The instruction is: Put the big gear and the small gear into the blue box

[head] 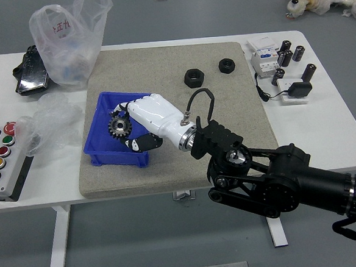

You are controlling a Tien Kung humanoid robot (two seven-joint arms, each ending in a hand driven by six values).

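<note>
My right hand [142, 125] is above the blue box [100, 156], its curled fingers closed around the big gear [120, 126]. The gear shows at the fingertips, over the middle of the box. The hand and gear hide much of the box's inside, including the small gear seen in it in the earlier views.
Two black nuts [194, 78] lie on the grey mat [179, 57] at the back. A button panel [3, 161] and plastic bags [74, 40] are at the left. Black cylinders [309, 72] and a white device [264, 62] stand at the right.
</note>
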